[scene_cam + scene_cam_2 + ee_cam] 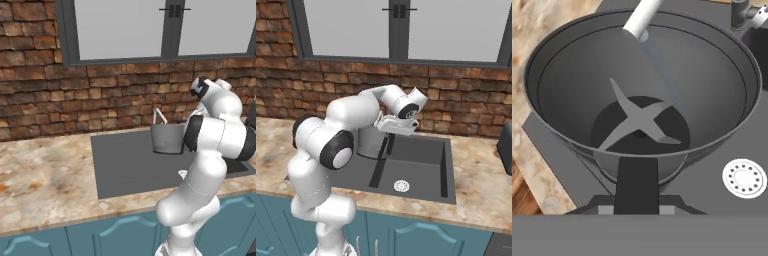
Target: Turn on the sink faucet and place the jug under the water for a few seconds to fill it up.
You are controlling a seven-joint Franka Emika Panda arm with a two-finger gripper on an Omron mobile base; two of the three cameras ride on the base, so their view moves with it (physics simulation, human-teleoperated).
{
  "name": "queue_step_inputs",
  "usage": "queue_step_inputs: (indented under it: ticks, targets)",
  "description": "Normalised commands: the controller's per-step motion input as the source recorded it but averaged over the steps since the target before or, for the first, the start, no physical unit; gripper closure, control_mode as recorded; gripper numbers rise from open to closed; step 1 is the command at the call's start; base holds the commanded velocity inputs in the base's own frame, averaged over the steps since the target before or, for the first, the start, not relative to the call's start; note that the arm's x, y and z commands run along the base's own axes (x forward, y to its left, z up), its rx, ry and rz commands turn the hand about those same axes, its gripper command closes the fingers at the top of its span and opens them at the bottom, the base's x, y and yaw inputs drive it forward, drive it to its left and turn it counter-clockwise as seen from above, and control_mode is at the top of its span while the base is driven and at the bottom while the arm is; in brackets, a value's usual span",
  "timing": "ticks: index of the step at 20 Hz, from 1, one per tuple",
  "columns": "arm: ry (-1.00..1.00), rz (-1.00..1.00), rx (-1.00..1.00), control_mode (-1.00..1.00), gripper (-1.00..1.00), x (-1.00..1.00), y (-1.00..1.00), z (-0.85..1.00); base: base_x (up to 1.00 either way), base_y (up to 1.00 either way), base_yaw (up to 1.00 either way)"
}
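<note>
Jug (637, 90) pinched at its handle by the tool (637, 197), faint water (662, 75) streaming inside, above the sink (421, 160).

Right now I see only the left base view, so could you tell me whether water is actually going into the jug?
Observer: Yes. In the hand view a thin, pale stream of water runs from the faucet down inside the jug.
Operator: Thank you. The arm hides the grip from me; what is holding the jug?
Observer: The gripper is closed on the black handle, and the jug hangs above the sink.
</note>
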Motion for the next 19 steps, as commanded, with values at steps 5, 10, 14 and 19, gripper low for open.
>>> queue_step_inputs:
  ticks: [5, 10, 14, 19]
  targets:
    - [-0.13, 0.0, -0.04, -1.0, 1.0, 0.0, 0.0, -0.03, 0.0, 0.0, 0.0]
    - [-0.07, 0.0, -0.03, -1.0, 1.0, 0.01, 0.0, -0.13, 0.0, 0.0, 0.0]
    - [0.0, 0.0, -0.03, -1.0, 1.0, 0.06, 0.0, -0.2, 0.0, 0.0, 0.0]
    - [0.0, 0.0, 0.0, -1.0, 1.0, 0.05, 0.0, -0.04, 0.0, 0.0, 0.0]
